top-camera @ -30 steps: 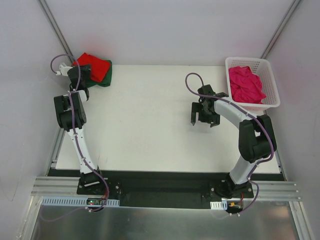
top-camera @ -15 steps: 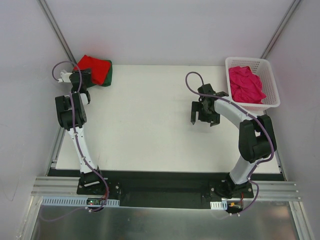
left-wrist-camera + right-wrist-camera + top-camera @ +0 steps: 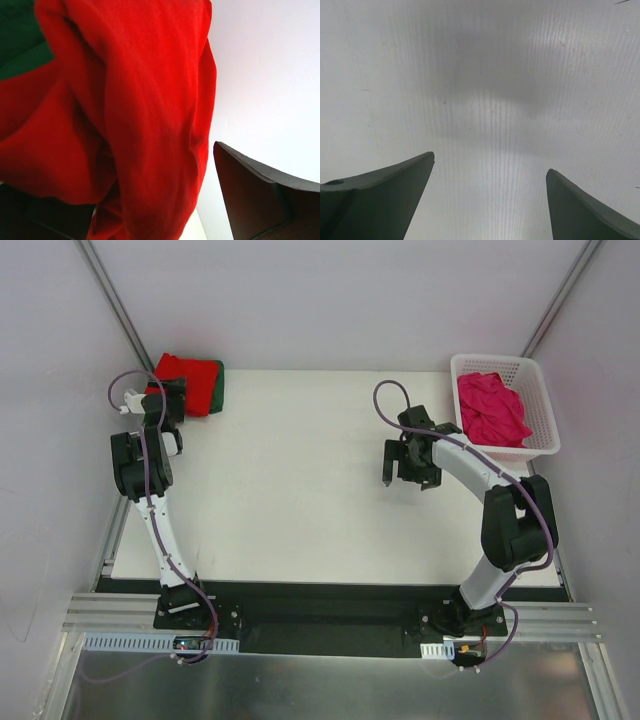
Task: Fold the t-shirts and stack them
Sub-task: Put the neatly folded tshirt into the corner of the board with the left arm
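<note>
Red t-shirt (image 3: pixel 185 375): bunched at the far left corner of the table (image 3: pixel 300 490), lying over the dark green t-shirt (image 3: pixel 214 390), whose edge shows along the pile's right side.
Left gripper (image 3: pixel 170 402): at the pile's near left edge. Its jaws are parted with red cloth hanging between them, and the right finger (image 3: pixel 260 195) stands clear of the fabric.
Magenta t-shirt (image 3: pixel 490 408): crumpled inside the white basket (image 3: pixel 495 359) at the far right corner.
Right gripper (image 3: pixel 406 480): jaws spread wide and gripping nothing, over white table just left of the basket.
Open room: broad white tabletop stretches between the two grippers and down to the near edge.
</note>
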{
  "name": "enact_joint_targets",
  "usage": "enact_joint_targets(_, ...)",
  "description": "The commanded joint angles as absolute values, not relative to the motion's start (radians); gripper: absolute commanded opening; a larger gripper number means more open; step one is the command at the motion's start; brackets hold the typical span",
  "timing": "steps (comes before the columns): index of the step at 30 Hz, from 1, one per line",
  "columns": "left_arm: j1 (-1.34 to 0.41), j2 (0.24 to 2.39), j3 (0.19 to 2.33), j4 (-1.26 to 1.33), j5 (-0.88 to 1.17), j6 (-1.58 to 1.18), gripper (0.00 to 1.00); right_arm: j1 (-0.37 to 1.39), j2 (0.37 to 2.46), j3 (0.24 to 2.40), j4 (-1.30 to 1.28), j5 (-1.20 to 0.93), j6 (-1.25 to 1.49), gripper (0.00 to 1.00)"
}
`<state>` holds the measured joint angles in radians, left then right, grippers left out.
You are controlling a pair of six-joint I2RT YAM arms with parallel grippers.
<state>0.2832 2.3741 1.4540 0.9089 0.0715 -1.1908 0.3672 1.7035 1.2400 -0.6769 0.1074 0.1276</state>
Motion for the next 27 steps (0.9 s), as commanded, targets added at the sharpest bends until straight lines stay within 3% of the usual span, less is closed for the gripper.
enact_joint_targets(1, 0.284, 2.295, 1.420, 0.931, 0.113, -1.187, 0.88, 0.371, 1.634, 1.229, -0.677, 0.107, 0.137, 0.96)
enact_joint_targets(6, 0.284, 2.276, 1.405, 0.936, 0.141, -1.197, 0.84, 0.371, 1.615, 1.209, -0.672, 0.109, 0.140, 0.96)
enact_joint_targets(7, 0.284, 2.275, 1.408, 0.937, 0.146, -1.193, 0.56, 0.371, 1.615, 1.207, -0.669, 0.106, 0.141, 0.96)
enact_joint_targets(9, 0.282, 2.276, 1.420, 0.934, 0.158, -1.195, 0.13, 0.371, 1.614, 1.207, -0.667, 0.103, 0.141, 0.96)
enact_joint_targets(10, 0.285, 2.278, 1.422, 0.937, 0.161, -1.207, 0.00, 0.371, 1.611, 1.206, -0.669, 0.104, 0.141, 0.96)
enact_joint_targets(27, 0.287, 2.468, 1.574, 1.169, 0.166, -1.636, 0.00, 0.371, 1.614, 1.204, -0.673, 0.109, 0.141, 0.96)
